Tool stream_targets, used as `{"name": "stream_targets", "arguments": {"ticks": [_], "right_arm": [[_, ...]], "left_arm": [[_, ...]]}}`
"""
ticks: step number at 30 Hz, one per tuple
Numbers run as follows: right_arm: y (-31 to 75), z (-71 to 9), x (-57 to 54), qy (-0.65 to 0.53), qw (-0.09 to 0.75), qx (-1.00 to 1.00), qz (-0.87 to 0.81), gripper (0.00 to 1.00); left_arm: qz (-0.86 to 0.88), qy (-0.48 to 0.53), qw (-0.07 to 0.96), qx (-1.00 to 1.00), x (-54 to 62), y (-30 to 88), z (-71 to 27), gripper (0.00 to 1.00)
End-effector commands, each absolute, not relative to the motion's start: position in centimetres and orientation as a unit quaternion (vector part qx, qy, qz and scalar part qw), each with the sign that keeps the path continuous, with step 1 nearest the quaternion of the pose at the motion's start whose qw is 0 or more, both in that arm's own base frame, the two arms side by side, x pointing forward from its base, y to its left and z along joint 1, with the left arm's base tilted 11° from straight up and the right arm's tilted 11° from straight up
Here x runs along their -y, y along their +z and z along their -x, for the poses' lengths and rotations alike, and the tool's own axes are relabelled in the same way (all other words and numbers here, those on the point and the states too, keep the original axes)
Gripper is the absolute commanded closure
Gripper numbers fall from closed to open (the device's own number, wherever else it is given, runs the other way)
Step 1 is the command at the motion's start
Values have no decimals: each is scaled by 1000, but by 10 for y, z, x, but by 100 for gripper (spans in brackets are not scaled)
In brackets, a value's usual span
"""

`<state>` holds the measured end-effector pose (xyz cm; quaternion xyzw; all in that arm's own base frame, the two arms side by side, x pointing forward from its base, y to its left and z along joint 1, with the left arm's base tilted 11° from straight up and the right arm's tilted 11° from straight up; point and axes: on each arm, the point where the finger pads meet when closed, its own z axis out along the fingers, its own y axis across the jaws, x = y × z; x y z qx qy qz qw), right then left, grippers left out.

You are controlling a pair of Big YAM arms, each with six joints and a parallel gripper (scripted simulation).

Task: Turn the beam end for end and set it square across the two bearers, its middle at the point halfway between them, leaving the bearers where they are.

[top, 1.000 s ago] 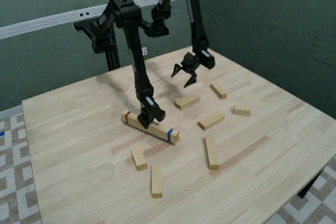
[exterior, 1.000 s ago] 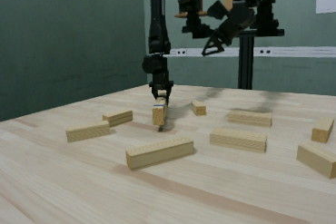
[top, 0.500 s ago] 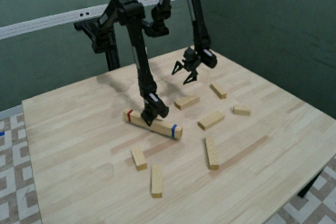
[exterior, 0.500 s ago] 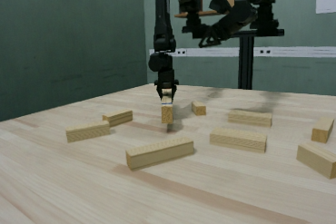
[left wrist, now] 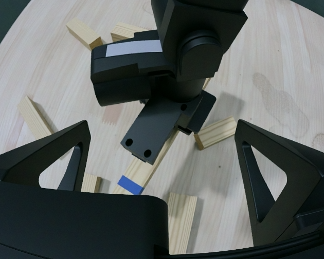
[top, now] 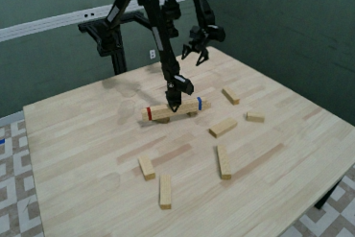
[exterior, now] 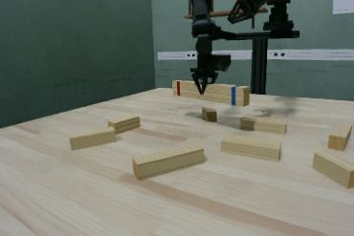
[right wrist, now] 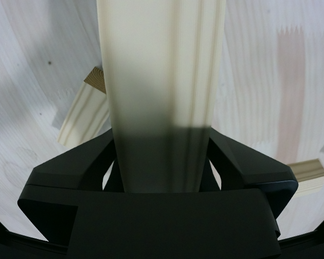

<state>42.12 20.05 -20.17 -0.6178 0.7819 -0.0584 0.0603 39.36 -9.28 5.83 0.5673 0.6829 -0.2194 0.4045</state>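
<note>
The beam, with a red band near one end and a blue band near the other, hangs above the table. My right gripper is shut on it near its middle. Two roughly parallel blocks look like the bearers: one partly under the beam in the top view, the other partly under it near the blue end. My left gripper is open, high over the table.
A short block lies below the beam. Several more loose blocks lie around, such as one long block. In the left wrist view, the right arm stands between the open left fingers and the table.
</note>
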Motion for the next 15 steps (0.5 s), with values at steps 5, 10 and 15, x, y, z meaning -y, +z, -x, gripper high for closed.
{"name": "stream_targets", "arguments": {"ticks": [5,10,15], "right_arm": [[-174,-434,-198,-69,71,-768,632,67],[-173,-435,-199,-68,73,-769,631,67],[-172,-438,-200,-69,76,-769,631,67]], "left_arm": [[-548,-187,414,-702,82,69,-372,0],[-554,-178,414,-700,82,69,-366,0],[-556,-182,413,-698,84,67,-370,0]]}}
